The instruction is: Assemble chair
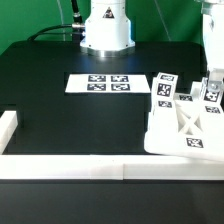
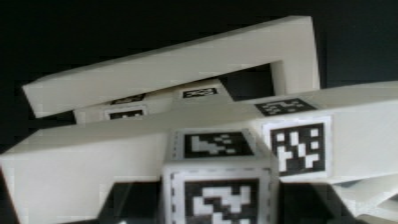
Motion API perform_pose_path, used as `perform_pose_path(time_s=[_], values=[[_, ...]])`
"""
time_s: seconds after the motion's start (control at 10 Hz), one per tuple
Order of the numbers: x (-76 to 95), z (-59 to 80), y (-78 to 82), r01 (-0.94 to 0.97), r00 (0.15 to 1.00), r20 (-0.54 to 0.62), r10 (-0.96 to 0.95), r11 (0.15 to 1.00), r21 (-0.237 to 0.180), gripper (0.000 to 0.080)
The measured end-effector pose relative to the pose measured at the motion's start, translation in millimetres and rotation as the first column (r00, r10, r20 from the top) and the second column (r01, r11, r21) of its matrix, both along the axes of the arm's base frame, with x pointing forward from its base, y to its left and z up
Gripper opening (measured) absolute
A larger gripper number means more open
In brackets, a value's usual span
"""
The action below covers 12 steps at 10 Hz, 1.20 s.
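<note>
— Well, where's the chair now?

— The small blocky white plastic chair (image 1: 185,120), tagged in black and white squares, sits at the exterior view's right, against the long white rail (image 1: 70,167) edging the black table (image 1: 60,110). Its cross-braced frame (image 1: 190,125) lies flat, facing up.

— And your tool?

— My two-finger gripper (image 1: 212,88) is directly above the far right corner of that assembly, jaws narrowed. In the wrist view a tagged white block (image 2: 222,185) fills the space between them, so I judge I'm holding it, likely a leg.

— What matters next?

— It stands upright under me; the frame stretches away towards the exterior view's left. Next is to let go, then move straight up.
</note>
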<state>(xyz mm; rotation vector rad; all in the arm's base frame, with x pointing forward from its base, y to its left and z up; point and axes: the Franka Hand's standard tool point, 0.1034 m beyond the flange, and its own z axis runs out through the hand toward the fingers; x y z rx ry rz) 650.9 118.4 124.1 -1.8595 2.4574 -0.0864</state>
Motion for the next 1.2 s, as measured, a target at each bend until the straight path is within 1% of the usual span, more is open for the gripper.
perform_pose_path(time_s=[0.3, 0.4, 0.5, 0.6, 0.7, 0.9, 1.1, 1.2], values=[[-0.2, -0.3, 0.2, -0.045, 0.999, -0.001, 0.045, 0.999, -0.003, 0.0295], [-0.2, -0.5, 0.2, -0.063, 0.998, -0.001, 0.063, 0.998, -0.005, 0.0473], [-0.5, -1.0, 0.4, -0.064, 0.998, 0.000, 0.064, 0.998, -0.005, 0.0607], [-0.5, -1.0, 0.2, -0.111, 0.994, -0.002, 0.111, 0.994, -0.009, 0.0607], [-0.4, -0.9, -1.0, -0.228, 0.974, -0.007, 0.228, 0.974, -0.019, 0.0642], [0.3, 0.2, -6.2, -0.432, 0.902, -0.022, 0.431, 0.902, -0.030, 0.0647], [0.3, 0.1, -7.0, -0.514, 0.858, -0.026, 0.513, 0.857, -0.035, 0.0649], [0.3, 0.0, -6.9, -0.511, 0.860, -0.025, 0.510, 0.859, -0.035, 0.0649]])
